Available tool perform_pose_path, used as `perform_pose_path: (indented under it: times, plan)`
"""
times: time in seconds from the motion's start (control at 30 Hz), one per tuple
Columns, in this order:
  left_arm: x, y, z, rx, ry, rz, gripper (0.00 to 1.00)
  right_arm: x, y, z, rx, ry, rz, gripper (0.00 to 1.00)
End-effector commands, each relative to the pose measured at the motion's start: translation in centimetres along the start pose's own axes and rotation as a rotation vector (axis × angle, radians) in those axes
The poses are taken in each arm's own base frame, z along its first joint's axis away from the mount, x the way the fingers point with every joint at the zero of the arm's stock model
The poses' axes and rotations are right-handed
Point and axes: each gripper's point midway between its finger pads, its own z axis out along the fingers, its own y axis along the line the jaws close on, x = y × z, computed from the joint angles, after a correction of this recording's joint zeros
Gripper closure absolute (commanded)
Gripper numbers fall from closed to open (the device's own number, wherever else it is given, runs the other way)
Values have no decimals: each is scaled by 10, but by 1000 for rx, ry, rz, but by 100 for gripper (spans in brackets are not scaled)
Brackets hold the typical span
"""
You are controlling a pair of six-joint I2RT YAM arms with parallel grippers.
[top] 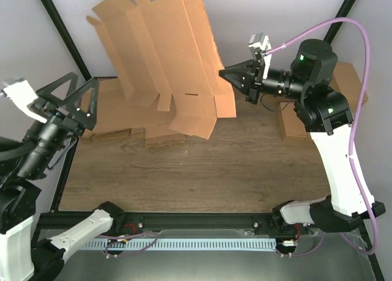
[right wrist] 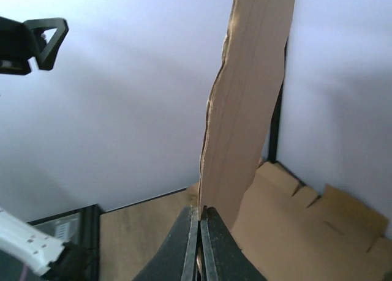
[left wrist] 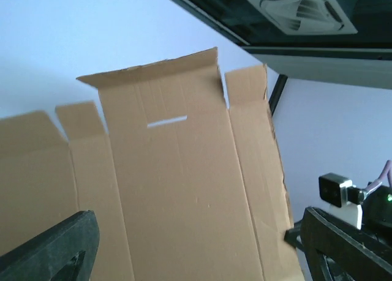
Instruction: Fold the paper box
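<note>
The paper box (top: 177, 60), a plain brown die-cut cardboard blank with flaps and tabs, is held unfolded and raised above the far middle of the wood-grain table (top: 202, 171). In the overhead view it is tilted, its top flaps toward the back wall and its lower flaps hanging over the table. Whether that lower edge touches the wood cannot be told.

The blank's right edge is pinched by the right gripper (top: 228, 76). In the right wrist view the black jaws are seen pressed together on the sheet, which rises edge-on from between them (right wrist: 251, 97).

The left gripper (top: 79, 91) is spread wide and nothing is held in it. It is placed near the blank's left side at the table's left edge, pointing toward the sheet. From its own camera the broad face of the blank (left wrist: 184, 189) is seen beyond the two black fingers (left wrist: 61, 247), with a narrow slot cut near the upper flap. The tip of the right gripper (left wrist: 293, 235) is seen at the sheet's right edge.

A pile of flat brown cardboard blanks (top: 113, 119) lies on the table's far left, behind the raised sheet. Smaller brown cardboard boxes (top: 293, 125) are grouped at the far right, partly hidden by the right arm.
</note>
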Motion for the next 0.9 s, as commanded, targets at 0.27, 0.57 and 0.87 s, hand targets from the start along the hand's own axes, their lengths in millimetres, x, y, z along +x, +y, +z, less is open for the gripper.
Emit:
perform_pose_path:
  times: [0.27,0.57,0.87]
  plan:
    - [-1,0,-5,-4,-2,8,1,56,31,-26,-23,135,170,99]
    - [49,14,38,-34,185,-5,0,225,-95,4,413,687,124,99]
    - [122,49,80,-132,370,10,0,274,-115,65,383,866,-215,99]
